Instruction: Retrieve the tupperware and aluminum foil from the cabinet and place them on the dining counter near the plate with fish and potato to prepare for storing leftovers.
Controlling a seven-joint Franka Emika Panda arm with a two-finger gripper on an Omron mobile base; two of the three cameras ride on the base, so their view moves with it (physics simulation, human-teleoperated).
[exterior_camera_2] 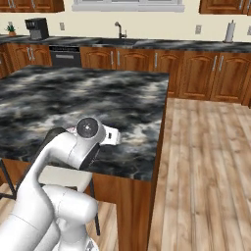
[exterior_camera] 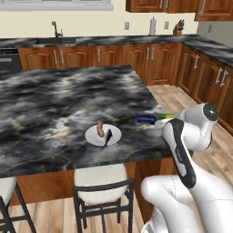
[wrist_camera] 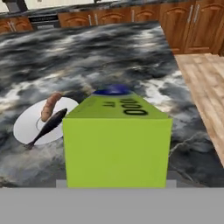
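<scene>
The aluminum foil (wrist_camera: 117,144) box fills the near part of the hand view, its green end toward the camera and its green top running away to a blue far end over the dining counter (wrist_camera: 109,57). My gripper (exterior_camera: 158,122) is shut on the box, and its fingers are hidden behind the box and my forearm. In the left base view the aluminum foil (exterior_camera: 146,119) lies low over the dining counter (exterior_camera: 54,100), close to its right edge. The plate with fish and potato (exterior_camera: 103,135) sits just left of it, also seen as the plate (wrist_camera: 33,124) in the hand view. The tupperware is out of view.
A white-cushioned stool (exterior_camera: 101,179) stands under the island's near edge. Wood floor (exterior_camera_2: 206,162) runs along the right side of the island. Wall-side counters with arched doors (exterior_camera_2: 196,73) line the back, with reddish-brown wall cabinets (exterior_camera: 150,4) above.
</scene>
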